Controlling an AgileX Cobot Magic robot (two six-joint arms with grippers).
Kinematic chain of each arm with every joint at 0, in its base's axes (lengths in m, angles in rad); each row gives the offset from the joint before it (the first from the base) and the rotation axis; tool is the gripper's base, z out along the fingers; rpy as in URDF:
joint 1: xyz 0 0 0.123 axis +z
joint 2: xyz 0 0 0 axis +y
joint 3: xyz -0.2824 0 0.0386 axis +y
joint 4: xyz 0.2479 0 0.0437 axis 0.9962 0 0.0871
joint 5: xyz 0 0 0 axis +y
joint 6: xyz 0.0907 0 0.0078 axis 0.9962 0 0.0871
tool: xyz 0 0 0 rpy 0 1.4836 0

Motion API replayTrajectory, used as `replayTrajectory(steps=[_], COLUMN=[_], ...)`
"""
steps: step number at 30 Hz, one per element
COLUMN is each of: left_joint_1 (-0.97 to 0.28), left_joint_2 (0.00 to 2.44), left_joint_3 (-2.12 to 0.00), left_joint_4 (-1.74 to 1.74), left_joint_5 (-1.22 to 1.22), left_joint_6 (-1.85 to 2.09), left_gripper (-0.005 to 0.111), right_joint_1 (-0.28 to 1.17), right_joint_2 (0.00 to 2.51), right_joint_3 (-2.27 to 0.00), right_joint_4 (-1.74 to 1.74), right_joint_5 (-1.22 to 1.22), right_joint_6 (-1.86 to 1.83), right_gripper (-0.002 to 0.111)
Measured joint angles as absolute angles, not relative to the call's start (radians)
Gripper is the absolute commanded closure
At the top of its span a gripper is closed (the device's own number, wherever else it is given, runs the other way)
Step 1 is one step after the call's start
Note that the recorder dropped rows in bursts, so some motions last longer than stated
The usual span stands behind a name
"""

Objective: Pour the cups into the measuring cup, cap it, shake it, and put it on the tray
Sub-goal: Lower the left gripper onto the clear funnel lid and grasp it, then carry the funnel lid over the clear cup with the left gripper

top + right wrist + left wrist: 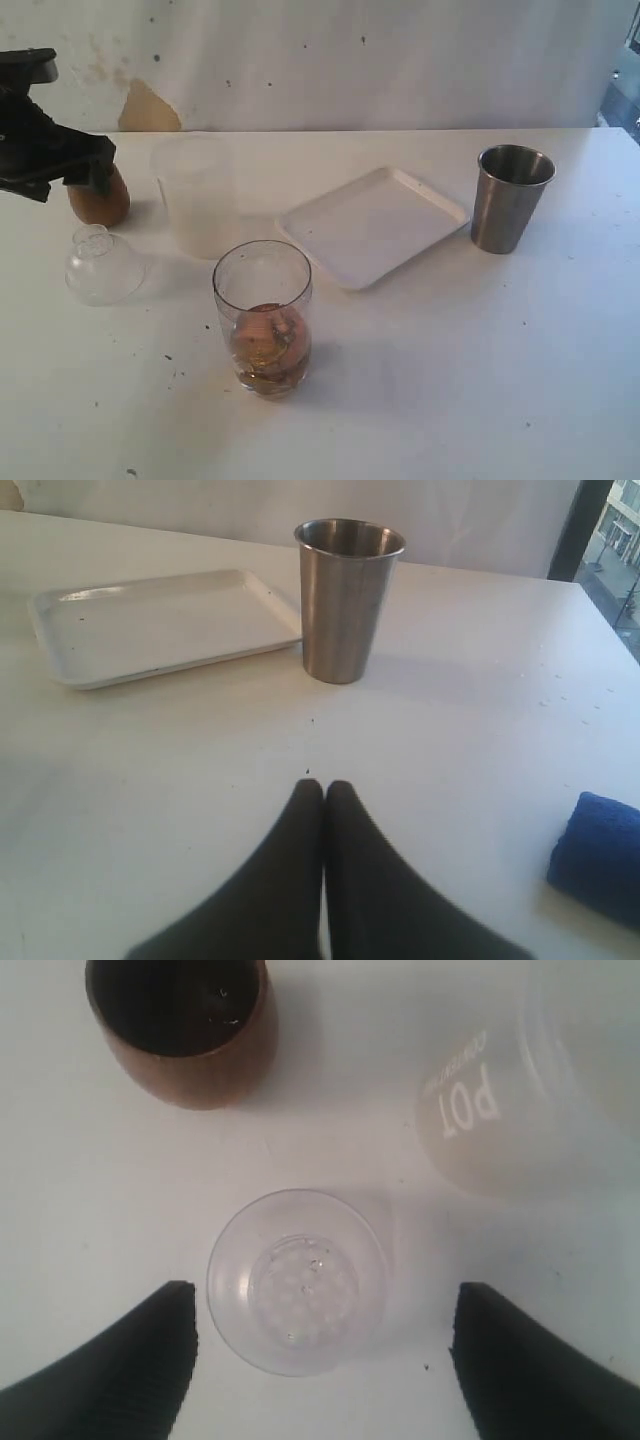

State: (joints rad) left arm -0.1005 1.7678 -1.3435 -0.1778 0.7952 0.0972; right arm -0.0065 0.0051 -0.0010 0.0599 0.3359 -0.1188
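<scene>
While left gripper (pixel 322 1302) gapes, wooden cup (pixel 190 1045) upright

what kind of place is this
Likely a robot test bench: a white table, a stained white backdrop, and a few props, the tray and steel tumbler, set out.

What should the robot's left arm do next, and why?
Probably lower the open left end effector onto the clear dome lid and close on it. The lid sits right between its fingers, and the measuring cup already holds brown contents and stands uncapped.
</scene>
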Motion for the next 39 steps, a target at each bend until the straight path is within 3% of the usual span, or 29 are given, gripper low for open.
replayTrajectory(steps=[30,35,39], left_joint_1=[-0.1,-0.1,-0.1], left_joint_2=[1.919,1.935,1.947], left_joint_3=[-1.344,-1.344,-1.344], left_joint_4=[-0.166,-0.172,-0.172], left_joint_5=[0.779,0.77,0.77], left_joint_6=[0.13,0.135,0.138], left_gripper=[0.039,0.052,0.08], right_joint_1=[-0.007,-0.007,-0.007], right_joint_2=[0.005,0.005,0.005], right_joint_3=[-0.001,-0.001,-0.001], right_joint_4=[0.06,0.06,0.06], right_joint_5=[0.336,0.336,0.336], right_joint_6=[-0.119,-0.119,-0.119], right_gripper=[0.108,0.108,0.108])
